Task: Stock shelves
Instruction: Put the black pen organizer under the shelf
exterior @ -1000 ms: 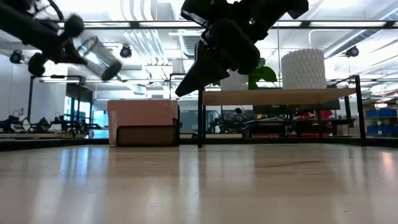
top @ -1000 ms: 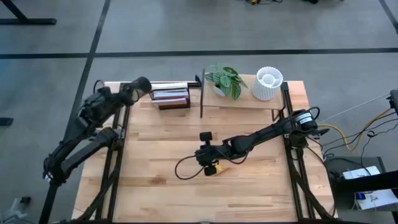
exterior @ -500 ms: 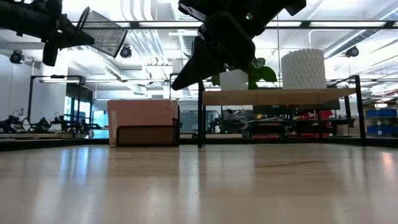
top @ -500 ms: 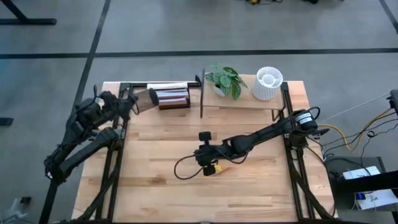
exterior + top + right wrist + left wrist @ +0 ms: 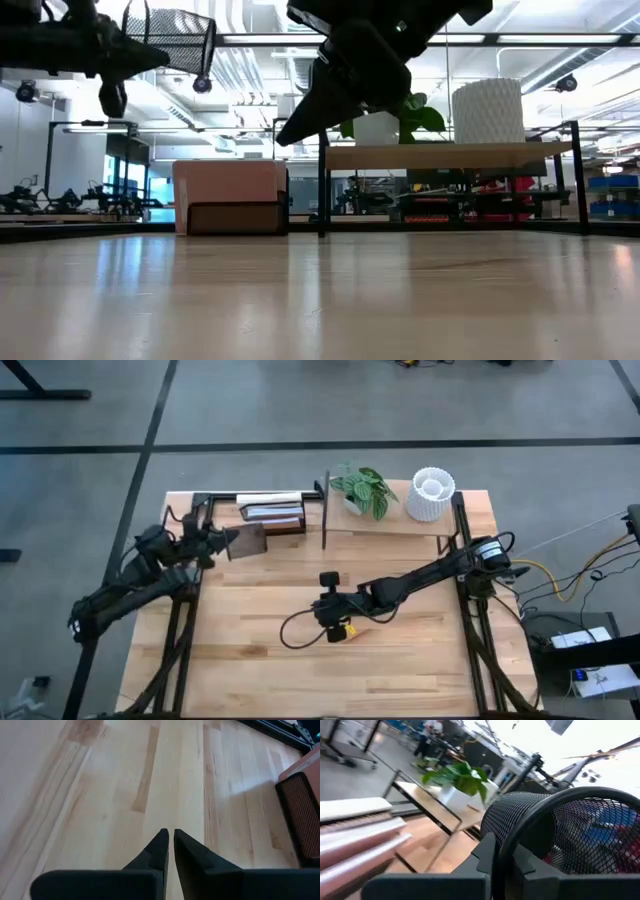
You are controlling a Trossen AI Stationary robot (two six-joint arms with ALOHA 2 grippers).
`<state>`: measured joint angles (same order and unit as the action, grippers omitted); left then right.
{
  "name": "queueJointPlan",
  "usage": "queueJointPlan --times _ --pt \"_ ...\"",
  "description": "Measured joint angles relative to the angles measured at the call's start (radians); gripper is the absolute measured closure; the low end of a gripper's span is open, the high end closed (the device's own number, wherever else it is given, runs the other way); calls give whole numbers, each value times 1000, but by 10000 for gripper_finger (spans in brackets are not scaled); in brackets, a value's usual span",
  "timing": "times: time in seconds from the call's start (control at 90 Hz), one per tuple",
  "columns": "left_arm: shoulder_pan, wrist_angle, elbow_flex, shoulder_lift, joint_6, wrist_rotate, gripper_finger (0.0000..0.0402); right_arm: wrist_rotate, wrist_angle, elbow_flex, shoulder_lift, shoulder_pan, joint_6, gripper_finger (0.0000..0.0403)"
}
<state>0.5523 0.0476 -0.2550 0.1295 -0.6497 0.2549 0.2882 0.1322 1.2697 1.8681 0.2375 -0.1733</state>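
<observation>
One black mesh cup (image 5: 570, 840) is gripped at its rim by the left gripper (image 5: 502, 865), raised above the table (image 5: 420, 660). Right gripper (image 5: 168, 851) is held closed and empty, clear of the shelves (image 5: 390, 525).

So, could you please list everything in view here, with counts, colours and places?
shelves: one, black frame with pale board, far side of the table, right of centre
potted plant: one, green leaves in a white pot, on the shelves' left part
ribbed vase: one, white, on the shelves' right part
books: a small stack, pale and brown, far side, left of the shelves
mesh cup: one, black wire, held in the air by the left gripper
table: one, light wood
left gripper: one, dark, near the table's left edge, shut on the cup's rim
right gripper: one, dark, over mid-table, shut, empty
</observation>
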Motion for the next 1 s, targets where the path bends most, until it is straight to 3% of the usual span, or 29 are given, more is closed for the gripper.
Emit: queueJointPlan --times 0.311,0.667,0.844,1.0 --pt "-317 -55 18 63 23 -281 401 0 3 0 -7 2 3 391" --pt "-743 -210 18 286 96 -721 401 1 3 0 -7 9 7 391" --pt "-830 -271 18 405 93 -816 401 1 -7 0 -7 9 6 391" --pt "-840 -337 19 502 91 -819 401 1 -11 0 -7 9 -6 391"
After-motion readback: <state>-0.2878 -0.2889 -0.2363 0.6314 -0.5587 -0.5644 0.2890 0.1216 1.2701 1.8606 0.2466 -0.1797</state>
